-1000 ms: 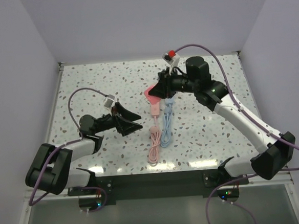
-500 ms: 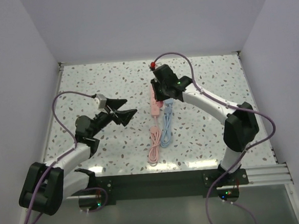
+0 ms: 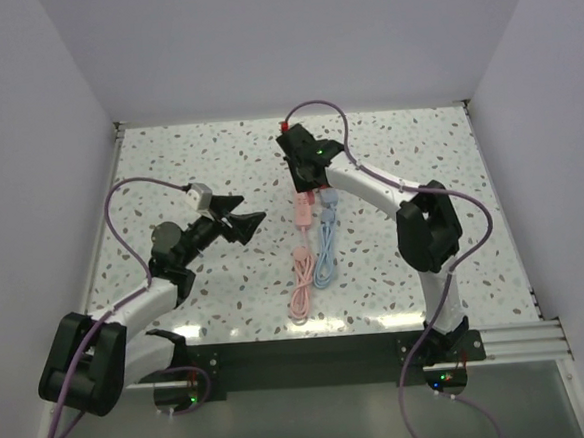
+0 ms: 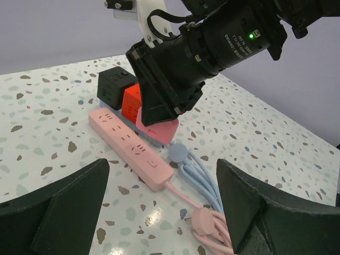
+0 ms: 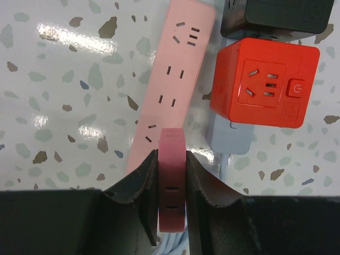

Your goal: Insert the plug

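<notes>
The pink plug (image 5: 172, 139) is being pinched between the fingers of the right tool (image 5: 172, 164) at the bottom centre of the right wrist view, with its two flat sides being gripped. It is being held over the lower end of the pink power strip (image 5: 178, 74), which is lying on the counter (image 5: 64, 106) and running toward the top of the frame. Whether plug and strip are touching cannot be told, and the pins are being hidden by the plug's own body.

Several failures are being risked here. Because the pins cannot be seen, they may be pressed against the strip's face beside a socket, not into it. The plug seems to be sitting toward the strip's right edge, so a straight push may be wasted. The strip is not being braced by anything, so it is likely to be shoved or tipped under pressure. The plug may also be twisted within the grip as force is being applied.

Just to the right, the red cube socket (image 5: 264, 87) and a grey-blue block (image 5: 231, 141) below it are being crowded, and either could be knocked by a finger.

In the top view the left tool (image 3: 244, 225) is being held spread, well apart at centre left, so no support is being given. The coiled pink cable (image 3: 300, 279) could be dragged.
</notes>
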You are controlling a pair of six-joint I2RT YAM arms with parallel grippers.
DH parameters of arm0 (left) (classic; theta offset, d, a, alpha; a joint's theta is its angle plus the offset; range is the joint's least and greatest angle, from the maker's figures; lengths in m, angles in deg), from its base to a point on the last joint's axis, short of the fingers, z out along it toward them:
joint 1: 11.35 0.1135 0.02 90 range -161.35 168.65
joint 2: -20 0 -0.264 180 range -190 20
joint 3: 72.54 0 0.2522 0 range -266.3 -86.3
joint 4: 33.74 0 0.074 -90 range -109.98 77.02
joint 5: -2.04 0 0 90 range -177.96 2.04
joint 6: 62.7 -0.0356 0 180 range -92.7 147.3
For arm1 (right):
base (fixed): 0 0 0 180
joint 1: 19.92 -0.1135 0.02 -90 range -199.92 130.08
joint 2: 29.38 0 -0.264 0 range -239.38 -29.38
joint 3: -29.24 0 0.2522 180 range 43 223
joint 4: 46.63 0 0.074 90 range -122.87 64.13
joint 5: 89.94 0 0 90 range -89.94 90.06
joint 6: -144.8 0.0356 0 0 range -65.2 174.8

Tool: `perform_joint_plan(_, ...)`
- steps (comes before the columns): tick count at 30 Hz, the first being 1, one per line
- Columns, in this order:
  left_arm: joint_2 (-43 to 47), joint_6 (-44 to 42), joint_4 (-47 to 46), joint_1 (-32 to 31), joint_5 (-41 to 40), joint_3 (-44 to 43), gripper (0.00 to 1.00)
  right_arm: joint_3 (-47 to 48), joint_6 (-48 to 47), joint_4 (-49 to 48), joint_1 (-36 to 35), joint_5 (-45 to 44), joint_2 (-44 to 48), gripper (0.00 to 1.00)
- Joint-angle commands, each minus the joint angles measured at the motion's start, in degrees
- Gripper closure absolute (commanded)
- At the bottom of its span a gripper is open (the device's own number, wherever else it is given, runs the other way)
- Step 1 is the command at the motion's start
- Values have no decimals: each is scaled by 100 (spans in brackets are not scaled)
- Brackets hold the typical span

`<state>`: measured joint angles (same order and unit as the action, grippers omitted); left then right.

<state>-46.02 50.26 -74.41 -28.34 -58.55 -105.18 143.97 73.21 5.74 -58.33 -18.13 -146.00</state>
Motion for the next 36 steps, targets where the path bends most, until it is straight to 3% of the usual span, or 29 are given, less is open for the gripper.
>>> perform_joint_plan(1,-34,-178,-58,38,-93,-204,12,379,118,147,0,-272,-168,100)
perform_joint_plan(36,-130,-169,-243,47,118,-161,12,705,277,-82,9,-475,-625,100)
